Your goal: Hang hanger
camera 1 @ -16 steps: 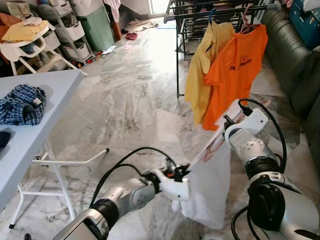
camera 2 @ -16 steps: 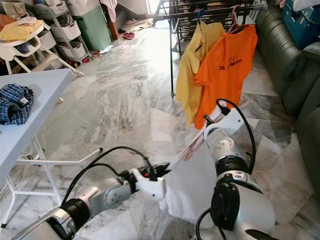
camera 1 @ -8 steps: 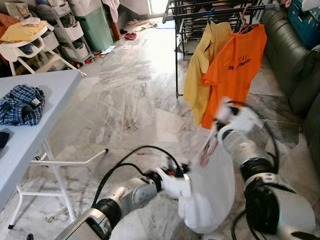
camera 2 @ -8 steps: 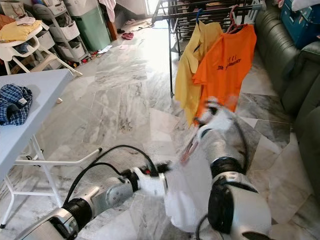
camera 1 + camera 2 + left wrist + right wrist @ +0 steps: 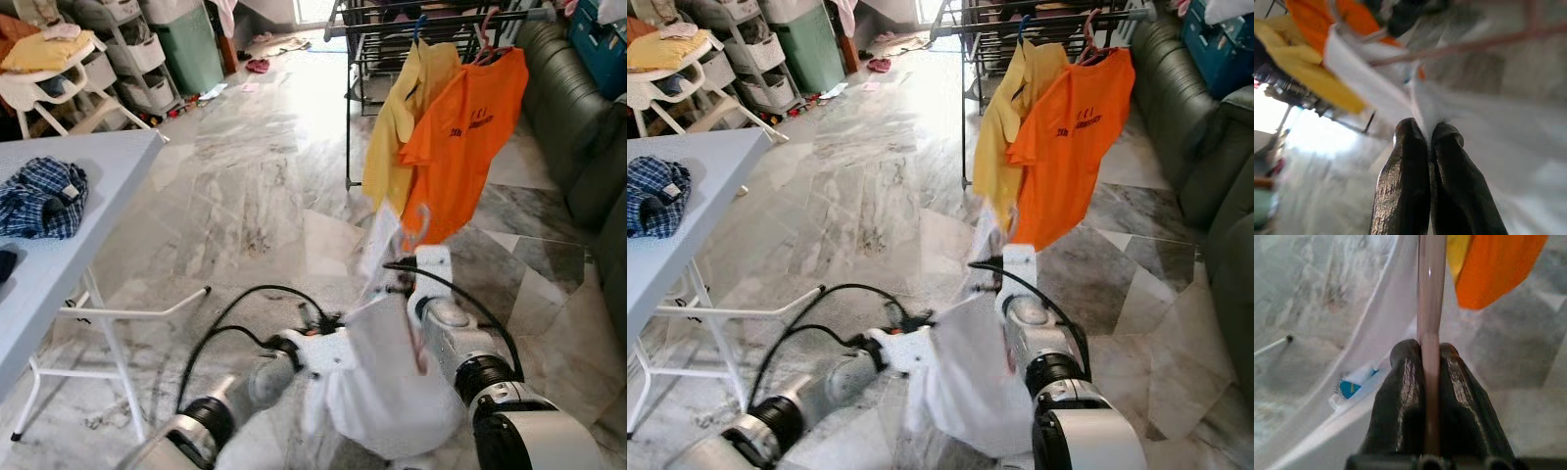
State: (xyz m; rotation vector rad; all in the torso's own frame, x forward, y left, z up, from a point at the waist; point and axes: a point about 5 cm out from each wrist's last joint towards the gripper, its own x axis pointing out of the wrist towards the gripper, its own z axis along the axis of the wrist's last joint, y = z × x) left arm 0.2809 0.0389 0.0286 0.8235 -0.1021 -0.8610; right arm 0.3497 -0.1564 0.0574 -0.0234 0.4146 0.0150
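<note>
Two grippers hold one white shirt (image 5: 387,377) low in front of the robot, above the marble floor (image 5: 245,196). The left gripper (image 5: 1429,139) has its two black fingers (image 5: 1403,176) pressed together on a fold of the white cloth, pinching its edge near the shirt's lower left side. The right gripper (image 5: 1428,352) is clamped tight around the pale pink hanger (image 5: 1430,293), whose bar runs straight out between its fingers (image 5: 1405,391). In the head views the hanger's hook (image 5: 421,220) sticks up just above the right arm, with the shirt's upper edge (image 5: 380,235) raised beside it and the rest of the garment bunched and drooping between the two arms. A black cable (image 5: 245,308) loops over the left forearm.

Beyond the hook stands a dark rack (image 5: 431,20), where a yellow shirt (image 5: 397,127) and an orange shirt (image 5: 470,127) hang side by side, the orange one on a pink hanger and nearest to the raised hook. The white shirt's hanger is well below the rack's rail and apart from it. A dark green sofa (image 5: 578,108) runs along the right. On the left, a pale table (image 5: 59,245) carries a crumpled blue plaid shirt (image 5: 39,196), and storage shelves (image 5: 108,59) stand behind it.
</note>
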